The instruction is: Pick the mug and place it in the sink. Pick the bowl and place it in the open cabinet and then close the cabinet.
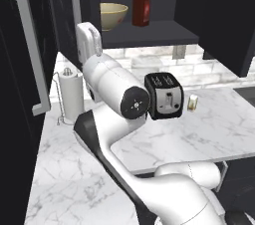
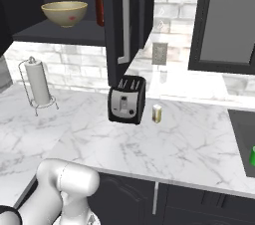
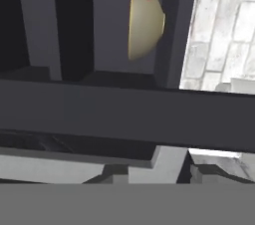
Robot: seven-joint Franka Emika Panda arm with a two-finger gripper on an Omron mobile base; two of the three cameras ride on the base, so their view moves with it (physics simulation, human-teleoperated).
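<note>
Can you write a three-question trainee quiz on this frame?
1. True or false: the bowl sits on the shelf of the open cabinet.
2. What stands beside the bowl on that shelf? A) red bottle B) kettle C) plate
3. Fill in: the black toaster stands on the ___.

Key: 1 true; 2 A, the red bottle; 3 counter.

Bowl point(image 2: 64, 13) on cabinet point(image 2: 60, 35) shelf, bottle point(image 1: 141, 7) beside it; toaster point(image 2: 127, 99) on counter point(image 2: 189, 139) below.
</note>
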